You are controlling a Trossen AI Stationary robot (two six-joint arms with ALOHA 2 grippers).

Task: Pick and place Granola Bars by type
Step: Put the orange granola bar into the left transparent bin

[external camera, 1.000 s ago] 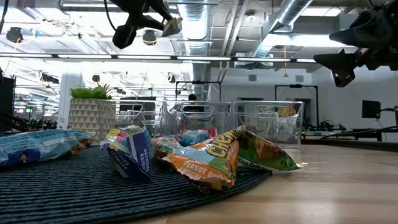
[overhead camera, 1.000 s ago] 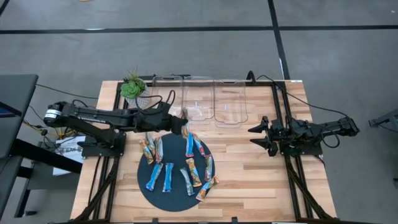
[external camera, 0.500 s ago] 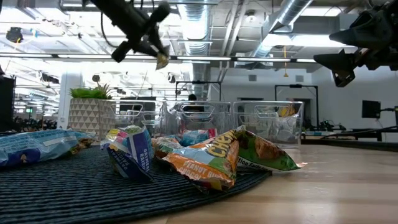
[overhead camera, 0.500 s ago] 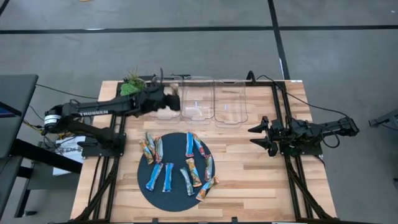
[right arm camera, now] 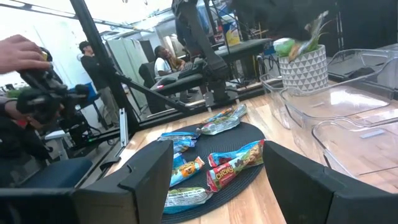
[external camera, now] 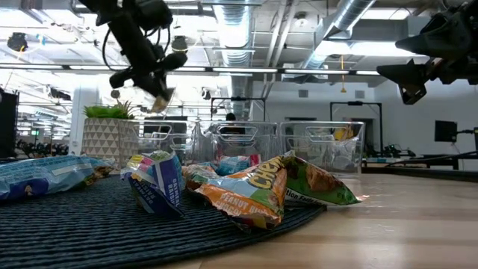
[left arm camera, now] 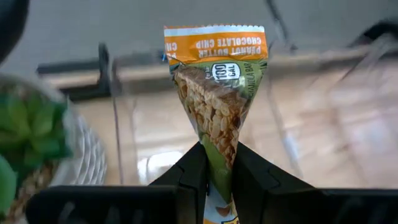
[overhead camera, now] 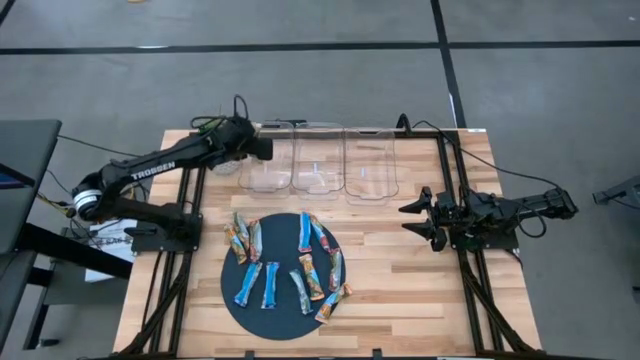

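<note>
Left gripper (left arm camera: 217,168) clamped on bar (left arm camera: 214,93), upper left, above leftmost bin (overhead camera: 270,160); best released centred, low. Right gripper (overhead camera: 420,218) idle, spread.

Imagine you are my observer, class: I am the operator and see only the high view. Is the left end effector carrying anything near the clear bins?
Observer: Yes. The left wrist view shows the left end effector shut on one granola bar, in an orange and green wrapper marked peanut butter chocolate chip.
Operator: How high is it?
Observer: In the low view the bar hangs in the air, well above the rims of the clear bins.
Operator: And the right end effector?
Observer: The right wrist view shows the right end effector open, with nothing between its fingers.
</note>
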